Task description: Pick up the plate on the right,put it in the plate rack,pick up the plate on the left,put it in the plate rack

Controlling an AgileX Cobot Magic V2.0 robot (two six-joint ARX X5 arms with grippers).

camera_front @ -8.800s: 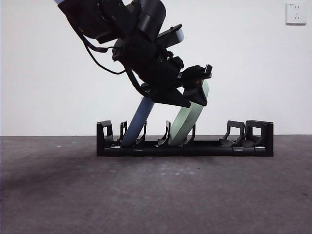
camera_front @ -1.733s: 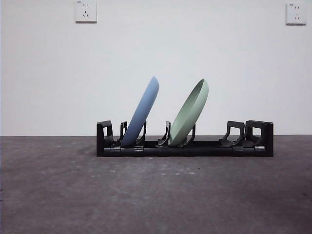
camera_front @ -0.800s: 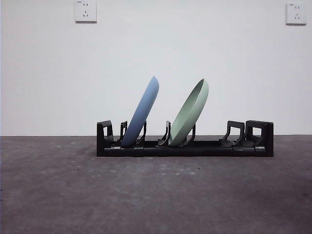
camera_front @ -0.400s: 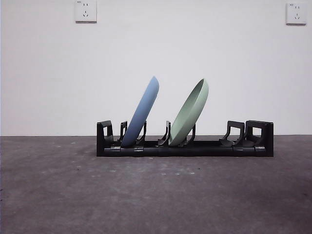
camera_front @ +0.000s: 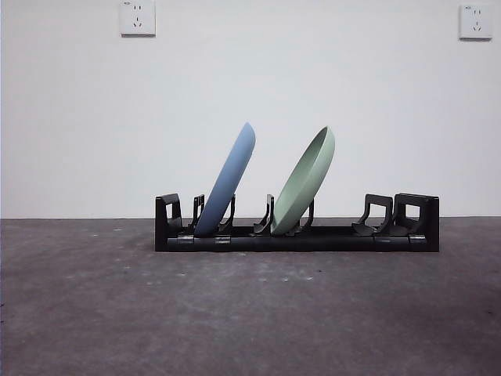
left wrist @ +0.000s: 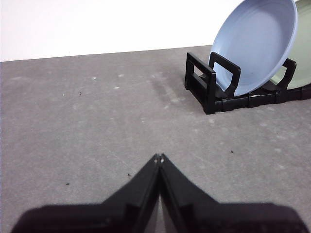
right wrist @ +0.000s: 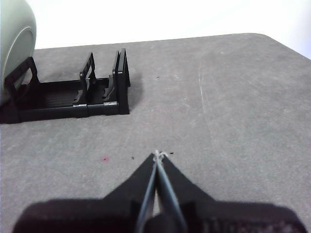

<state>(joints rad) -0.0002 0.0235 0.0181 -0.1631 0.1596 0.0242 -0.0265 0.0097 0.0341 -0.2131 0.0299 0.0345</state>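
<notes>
Down low, the left gripper (left wrist: 159,156) has its two black jaws pressed together tip to tip, holding nothing, above bare grey table (left wrist: 97,121) and well apart from the plate rack (left wrist: 204,87). Its wrist view looks toward one blocky end of the rack, where the blue plate (left wrist: 255,46) leans in the first slots with its hollow face toward the camera; a sliver of the green plate (left wrist: 303,48) shows behind it.

Likewise the right gripper (right wrist: 158,154) is closed to a point with nothing between the jaws, hovering over open table (right wrist: 218,97) and well clear of the rack's other end (right wrist: 119,82). From there the last dividers stand without a plate, and the green plate (right wrist: 14,34) shows only as a pale curve farther along the rack.

Across the table in the front view, neither arm shows. The plate rack (camera_front: 344,237) lies lengthwise toward the table's far edge, near the white wall (camera_front: 235,78). Both plates stand in it, tilted the same way, their top rims leaning toward the right end: the blue plate (camera_front: 229,178) sits near the left end, and the green plate (camera_front: 305,182) is seated about the middle, the two apart from each other. Two sockets (camera_front: 138,17) are set high on the wall
</notes>
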